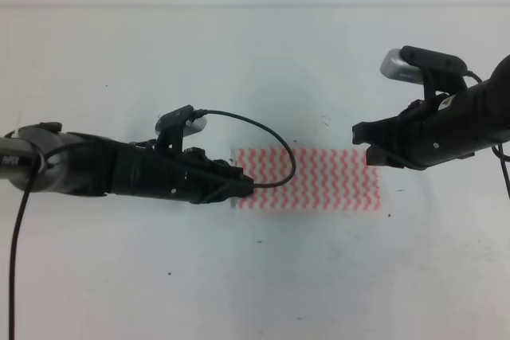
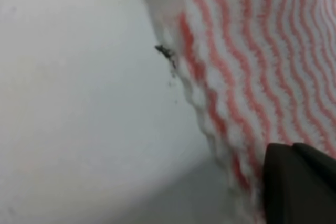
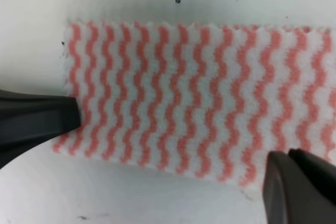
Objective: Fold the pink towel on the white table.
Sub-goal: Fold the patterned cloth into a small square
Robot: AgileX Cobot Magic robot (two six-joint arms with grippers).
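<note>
The pink towel (image 1: 319, 179) lies flat between my grippers; left gripper (image 1: 245, 187) at its edge, grip unclear; right gripper (image 3: 173, 145) spread wide over it, holding nothing.

The pink towel (image 1: 319, 179) lies flat on the white table (image 1: 255, 276), slightly right of frame centre in the exterior high view, long axis running left to right. The left gripper (image 1: 243, 187) enters from the left frame edge and sits at the towel's left edge. The right gripper (image 1: 368, 145) enters from the right frame edge and sits at the towel's upper right corner. A cable (image 1: 271, 137) arcs over the towel's left portion.
</note>
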